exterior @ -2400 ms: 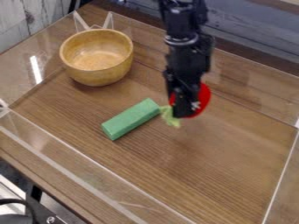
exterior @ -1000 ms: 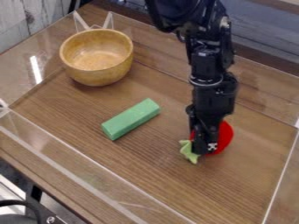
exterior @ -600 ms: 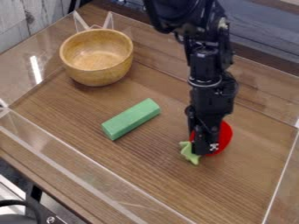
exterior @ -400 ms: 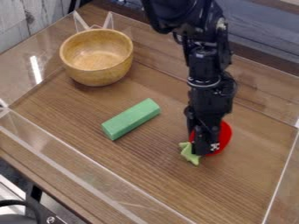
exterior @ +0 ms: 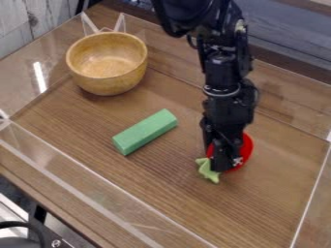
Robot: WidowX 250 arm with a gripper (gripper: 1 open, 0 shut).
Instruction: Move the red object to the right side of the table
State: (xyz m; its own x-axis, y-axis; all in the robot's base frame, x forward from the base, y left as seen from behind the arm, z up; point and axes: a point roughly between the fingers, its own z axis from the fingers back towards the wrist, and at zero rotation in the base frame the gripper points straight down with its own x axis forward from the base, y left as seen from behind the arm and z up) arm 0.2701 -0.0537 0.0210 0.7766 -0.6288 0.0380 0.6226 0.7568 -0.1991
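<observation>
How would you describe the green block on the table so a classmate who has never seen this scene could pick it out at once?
Start at the brown wooden table with clear walls. The wooden bowl sits at its far left; the green block lies flat nearer the middle, left of the red object. It alone is long, rectangular and wholly green.

A single raised camera looks down at an angle across the whole table (exterior: 77,121) from its near corner

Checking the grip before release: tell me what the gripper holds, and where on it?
The gripper is shut on the red object, gripping its rounded red body from above; its green leaves stick out to the lower left, low over the table.
</observation>
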